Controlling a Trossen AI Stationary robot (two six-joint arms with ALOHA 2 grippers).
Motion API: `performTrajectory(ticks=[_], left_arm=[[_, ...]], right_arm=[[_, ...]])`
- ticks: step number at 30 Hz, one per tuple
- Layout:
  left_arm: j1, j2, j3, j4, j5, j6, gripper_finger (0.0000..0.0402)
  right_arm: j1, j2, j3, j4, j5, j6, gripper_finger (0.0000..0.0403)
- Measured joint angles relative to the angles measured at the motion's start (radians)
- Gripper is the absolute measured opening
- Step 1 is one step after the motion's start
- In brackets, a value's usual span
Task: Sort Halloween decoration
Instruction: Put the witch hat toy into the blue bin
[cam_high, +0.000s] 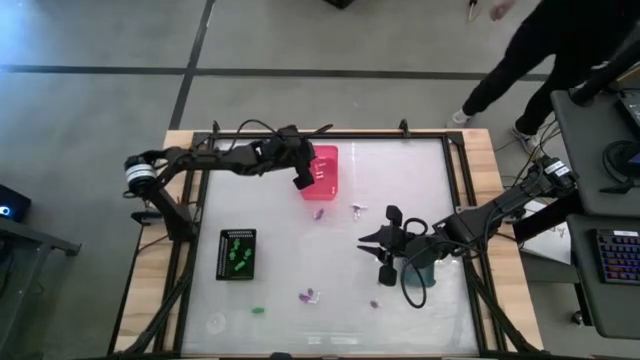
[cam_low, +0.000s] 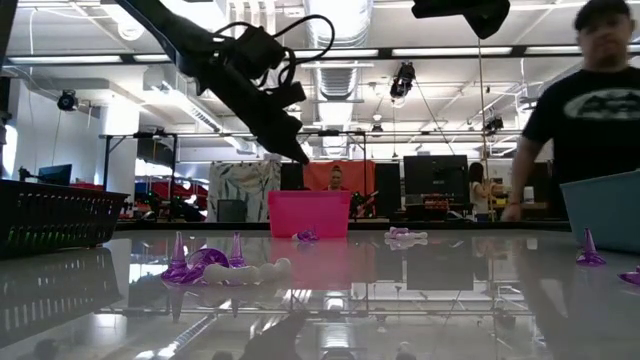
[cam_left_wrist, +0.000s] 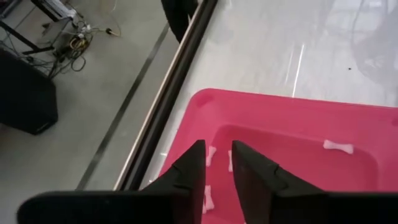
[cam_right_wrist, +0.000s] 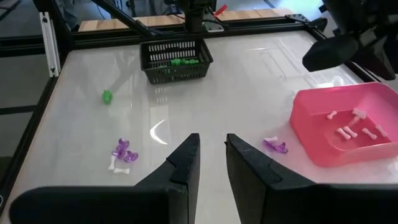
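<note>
- Left gripper (cam_left_wrist: 217, 165) hangs over the pink bin (cam_high: 322, 172), fingers slightly parted, grasping nothing.
- Right gripper (cam_right_wrist: 211, 152) hovers mid-table, nearly closed.
- The wrist and high views show white bones (cam_right_wrist: 351, 130) inside the pink bin.
- Black basket (cam_right_wrist: 176, 60) holds green pieces (cam_right_wrist: 185, 61).
- Purple pieces (cam_right_wrist: 122, 151) lie loose.

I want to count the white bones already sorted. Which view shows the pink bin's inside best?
The right wrist view: the pink bin lies open with its white bones spread apart. The left wrist view sees inside too, but the left gripper hides part. The high view is small; the low view shows only its wall.
</note>
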Motion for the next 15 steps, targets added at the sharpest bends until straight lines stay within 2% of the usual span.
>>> performTrajectory(ticks=[9, 15], left_arm=[[-0.036, -0.068, 0.001, -0.110, 0.000, -0.103, 0.0086], [-0.149, -0.151, -0.020, -0.167, 0.000, -0.206, 0.0087]], right_arm=[[0.000, 0.000, 0.000, 0.000, 0.031, -0.002, 0.0068], [-0.001, 0.000, -0.002, -0.001, 0.080, -0.002, 0.0068]])
